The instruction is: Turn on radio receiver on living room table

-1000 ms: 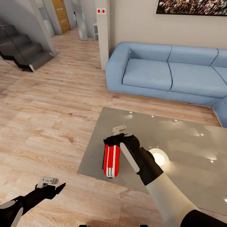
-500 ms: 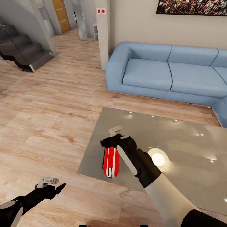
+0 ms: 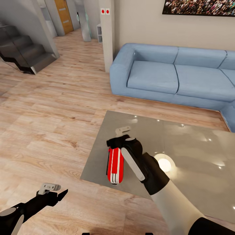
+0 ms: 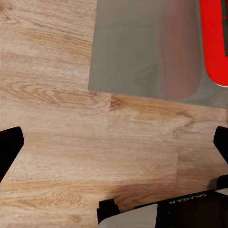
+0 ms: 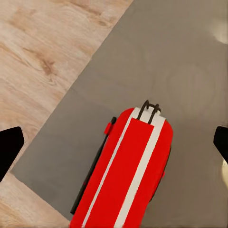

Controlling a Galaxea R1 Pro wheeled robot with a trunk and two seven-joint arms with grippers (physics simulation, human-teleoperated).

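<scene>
The red radio receiver [image 3: 115, 164], with white stripes, lies near the front left corner of the glossy grey table [image 3: 189, 140]. My right gripper [image 3: 118, 139] hovers over the radio's far end, fingers spread wide and open. In the right wrist view the radio [image 5: 126, 175] lies on the table [image 5: 180, 61] directly below the right gripper [image 5: 114, 142], its thin black handle along one side. My left gripper [image 3: 54, 192] hangs open over the wood floor, short of the table's front edge. In the left wrist view, the left gripper [image 4: 114, 145] faces floor, with the table [image 4: 137, 47] and radio [image 4: 216, 42] beyond.
A long blue sofa [image 3: 169, 75] runs behind the table along the beige wall, under a framed crowd picture [image 3: 199, 6]. A pillar [image 3: 106, 32] and dark stairs [image 3: 26, 49] stand at the far left. A lamp's reflection [image 3: 164, 163] glows on the glass.
My right gripper drifted slightly left over the radio's far end, then back to the right. The radio and the left arm have not moved.
</scene>
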